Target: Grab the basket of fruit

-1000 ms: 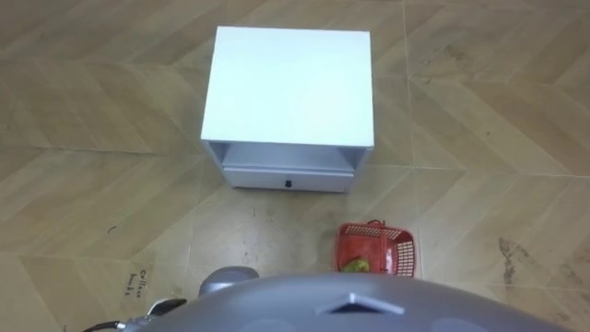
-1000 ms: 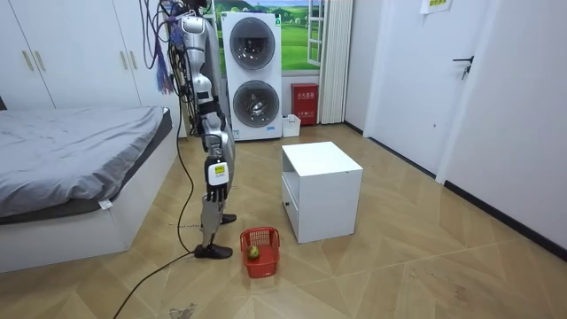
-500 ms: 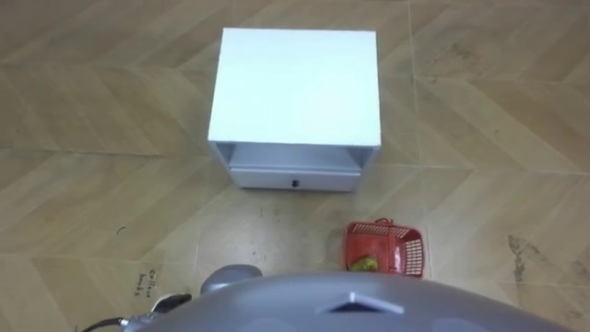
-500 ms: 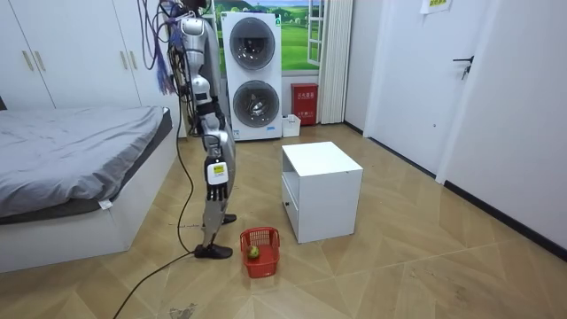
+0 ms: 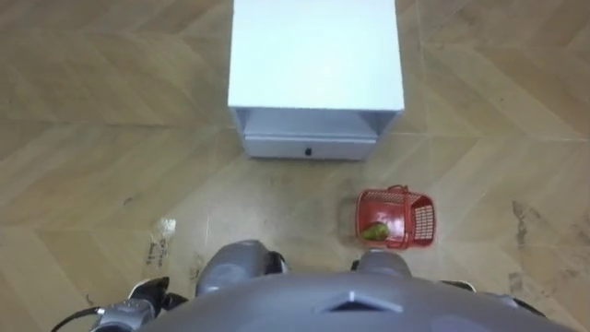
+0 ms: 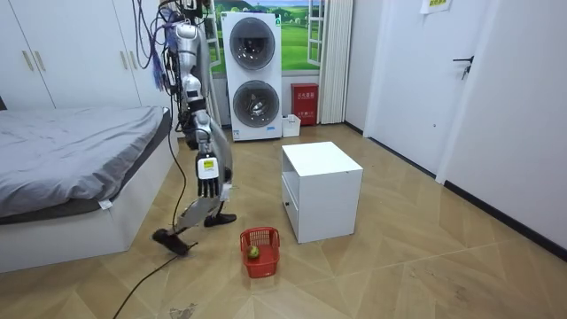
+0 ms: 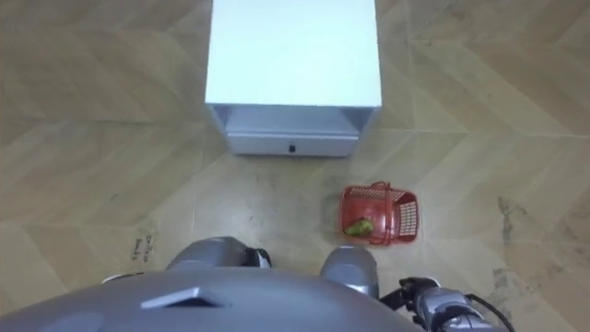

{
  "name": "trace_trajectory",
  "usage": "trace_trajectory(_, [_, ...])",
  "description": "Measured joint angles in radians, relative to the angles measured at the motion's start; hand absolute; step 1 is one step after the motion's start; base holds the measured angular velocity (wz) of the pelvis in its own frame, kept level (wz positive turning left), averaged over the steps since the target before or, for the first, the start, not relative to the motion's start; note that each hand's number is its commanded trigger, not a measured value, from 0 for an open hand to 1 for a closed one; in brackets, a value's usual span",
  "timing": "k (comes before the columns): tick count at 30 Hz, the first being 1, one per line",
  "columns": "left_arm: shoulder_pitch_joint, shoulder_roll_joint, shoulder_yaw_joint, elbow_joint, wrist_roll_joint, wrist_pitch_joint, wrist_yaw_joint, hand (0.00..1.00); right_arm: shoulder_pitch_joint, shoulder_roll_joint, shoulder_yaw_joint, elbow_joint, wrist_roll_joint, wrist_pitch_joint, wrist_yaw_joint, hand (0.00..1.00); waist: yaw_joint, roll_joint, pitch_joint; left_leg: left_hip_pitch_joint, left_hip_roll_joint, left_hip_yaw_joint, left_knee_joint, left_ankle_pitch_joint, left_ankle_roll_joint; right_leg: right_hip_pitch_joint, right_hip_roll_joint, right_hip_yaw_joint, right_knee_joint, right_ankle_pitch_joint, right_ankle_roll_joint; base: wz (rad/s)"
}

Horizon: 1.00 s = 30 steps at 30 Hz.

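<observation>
Beside cabinet (image 5: 315,55), one basket (image 5: 422,219), perhaps one fruit (image 5: 375,231)

Silver-grey shell w/ blk joints & feet; white tag on right hand (image 6: 205,173); dark cable trailing.

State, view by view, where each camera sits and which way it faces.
Left eye view: on the head, looking down at the floor, white cabinet and red basket; chest and legs at the bottom edge.
Right eye view: same scene from slightly aside.
Room view: stands across the room, sees the robot below the head between bed and cabinet.
All three share cabinet and basket.
</observation>
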Motion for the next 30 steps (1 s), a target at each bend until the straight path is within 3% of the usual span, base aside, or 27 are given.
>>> trace_trajectory(2, [-0.035,0.007,-0.011,0.009,-0.024,-0.005,0.024,0.0,-0.06,-0.016,0.003,0.0,0.028,-0.003,-0.01,0.0,0.006,-0.009,0.0062,-0.11,0.003,0.007,0.065,0.003,0.006,0.019,-0.002,0.003,-0.02,-0.001,0.003,-0.11])
trace_trajectory(4, [-0.097,0.017,-0.03,0.011,-0.033,-0.017,0.066,0.0,-0.138,-0.018,0.02,0.003,0.082,-0.033,-0.029,0.0,0.021,-0.021,0.0128,-0.256,0.023,0.024,0.173,0.003,0.011,0.043,0.0,0.009,-0.097,-0.009,0.014,-0.14])
trace_trajectory(5, [-0.113,0.019,-0.03,0.013,-0.035,-0.022,0.077,0.0,-0.161,-0.018,0.02,0.006,0.104,-0.047,-0.03,0.0,0.022,-0.023,0.0157,-0.292,0.03,0.027,0.204,0.003,0.01,0.045,0.003,0.012,-0.118,-0.065,0.039,-0.1])
trace_trajectory(6, [-0.141,0.023,-0.043,0.018,-0.063,-0.035,0.098,0.0,-0.197,-0.013,0.02,-0.001,0.149,-0.072,-0.033,0.0,0.023,-0.019,0.0214,-0.357,0.043,0.024,0.266,0.002,0.008,0.025,0.012,0.005,-0.122,-0.177,0.046,0.0])
trace_trajectory(7, [-0.166,0.024,-0.05,0.03,-0.076,-0.043,0.11,0.0,-0.231,-0.002,0.02,-0.005,0.19,-0.086,-0.046,0.0,0.024,-0.019,0.0212,-0.409,0.05,0.014,0.32,-0.003,0.001,-0.002,0.015,0.001,-0.079,-0.253,0.036,0.06])
trace_trajectory(8, [-0.176,0.025,-0.053,0.034,-0.091,-0.049,0.117,0.0,-0.24,0.005,0.021,-0.007,0.213,-0.089,-0.05,0.0,0.024,-0.02,0.0215,-0.433,0.051,0.007,0.348,-0.008,-0.003,-0.019,0.015,-0.002,-0.044,-0.285,0.031,0.1])
trace_trajectory(10, [-0.213,0.033,-0.092,0.071,-0.141,-0.064,0.135,0.0,-0.257,0.012,0.051,-0.018,0.279,-0.095,-0.059,0.0,0.032,-0.03,0.0247,-0.52,0.05,-0.01,0.463,-0.04,-0.009,-0.103,-0.002,-0.003,0.151,-0.359,0.029,0.21])
trace_trajectory(14, [-0.24,0.037,-0.145,0.136,-0.185,-0.076,0.146,0.0,-0.272,0.004,0.042,-0.016,0.304,-0.118,-0.076,0.0,0.022,-0.038,0.0296,-0.641,0.034,-0.01,0.673,-0.108,0.019,-0.216,-0.058,0.005,0.482,-0.389,0.034,0.3])
trace_trajectory(16, [-0.239,0.042,-0.159,0.158,-0.202,-0.08,0.168,0.0,-0.279,0.003,0.025,-0.019,0.305,-0.143,-0.088,0.0,0.022,-0.045,0.0312,-0.714,0.025,0.002,0.812,-0.169,0.035,-0.277,-0.093,0.032,0.675,-0.39,0.034,0.18])
trace_trajectory(18, [-0.248,0.043,-0.184,0.161,-0.226,-0.09,0.188,0.0,-0.282,-0.005,0.013,-0.023,0.314,-0.155,-0.099,0.0,0.014,-0.05,0.0322,-0.753,0.008,0.02,0.892,-0.198,0.056,-0.3,-0.127,0.047,0.785,-0.391,0.035,0.3])
trace_trajectory(21, [-0.264,0.055,-0.206,0.186,-0.251,-0.128,0.23,0.0,-0.295,-0.005,0.007,-0.046,0.352,-0.175,-0.112,0.0,0.011,-0.057,0.0368,-0.796,-0.003,0.048,1.007,-0.246,0.071,-0.319,-0.149,0.091,0.93,-0.391,0.036,0.17])
trace_trajectory(24, [-0.253,0.071,-0.205,0.188,-0.283,-0.162,0.273,0.0,-0.3,-0.009,-0.006,-0.108,0.401,-0.183,-0.133,0.0,-0.021,-0.073,0.0421,-0.823,-0.021,0.073,1.087,-0.272,0.081,-0.315,-0.178,0.118,1.039,-0.389,0.04,0.24])
trace_trajectory(26, [-0.239,0.074,-0.206,0.188,-0.328,-0.174,0.29,0.0,-0.297,-0.009,-0.006,-0.143,0.436,-0.194,-0.146,0.0,-0.041,-0.076,0.0426,-0.832,-0.034,0.075,1.116,-0.278,0.084,-0.304,-0.179,0.125,1.077,-0.389,0.04,0.23])
trace_trajectory(30, [-0.201,0.076,-0.218,0.187,-0.38,-0.191,0.305,0.0,-0.294,-0.007,-0.006,-0.184,0.445,-0.204,-0.176,0.0,-0.064,-0.082,0.0408,-0.836,-0.034,0.075,1.14,-0.279,0.08,-0.296,-0.18,0.125,1.116,-0.389,0.04,0.08])
